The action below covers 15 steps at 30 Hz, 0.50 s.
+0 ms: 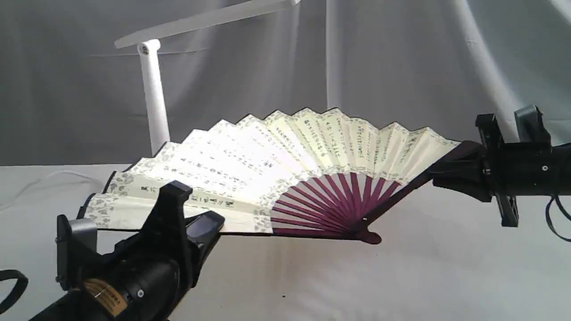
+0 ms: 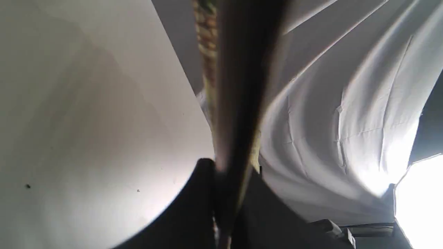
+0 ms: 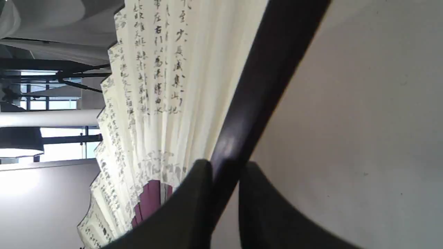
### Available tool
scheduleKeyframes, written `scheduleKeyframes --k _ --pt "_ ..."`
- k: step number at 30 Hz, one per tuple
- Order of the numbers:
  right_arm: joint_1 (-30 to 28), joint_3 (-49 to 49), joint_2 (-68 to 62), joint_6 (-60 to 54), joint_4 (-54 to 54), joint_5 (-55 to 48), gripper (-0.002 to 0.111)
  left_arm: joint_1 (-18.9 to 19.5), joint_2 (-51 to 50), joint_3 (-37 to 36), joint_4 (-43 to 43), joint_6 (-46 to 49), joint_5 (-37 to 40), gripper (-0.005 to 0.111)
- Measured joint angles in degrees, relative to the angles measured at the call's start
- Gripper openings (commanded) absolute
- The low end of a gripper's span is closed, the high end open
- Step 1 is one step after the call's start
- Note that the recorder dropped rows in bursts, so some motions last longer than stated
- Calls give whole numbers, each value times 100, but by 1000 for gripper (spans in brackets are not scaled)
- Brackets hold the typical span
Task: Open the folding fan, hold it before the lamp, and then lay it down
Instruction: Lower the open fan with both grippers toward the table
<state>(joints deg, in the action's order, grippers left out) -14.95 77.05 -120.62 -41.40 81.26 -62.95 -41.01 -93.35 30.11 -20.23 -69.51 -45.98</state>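
The folding fan (image 1: 276, 169) is spread wide open above the white table, its cream calligraphy leaf facing the exterior camera and its maroon ribs meeting at a pivot low in the middle. My left gripper (image 1: 187, 214) is shut on the fan's left guard (image 2: 238, 103), seen edge-on in the left wrist view. My right gripper (image 1: 446, 171) is shut on the right guard (image 3: 263, 86), with the pleated leaf (image 3: 162, 86) beside it. The white lamp (image 1: 154, 93) stands behind the fan's left half, its bar head stretching overhead; its base is hidden.
A white draped cloth (image 1: 401, 67) forms the backdrop. A white cord (image 1: 40, 180) lies on the table (image 1: 401, 276) at the far left. A black strap (image 1: 13, 285) hangs near the left arm.
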Motion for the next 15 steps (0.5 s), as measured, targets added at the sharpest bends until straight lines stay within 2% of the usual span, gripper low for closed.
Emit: scheduleKeyframes --k 15 --pt "0 0 0 0 -55 84 0 0 -172 16 0 -96 -205 0"
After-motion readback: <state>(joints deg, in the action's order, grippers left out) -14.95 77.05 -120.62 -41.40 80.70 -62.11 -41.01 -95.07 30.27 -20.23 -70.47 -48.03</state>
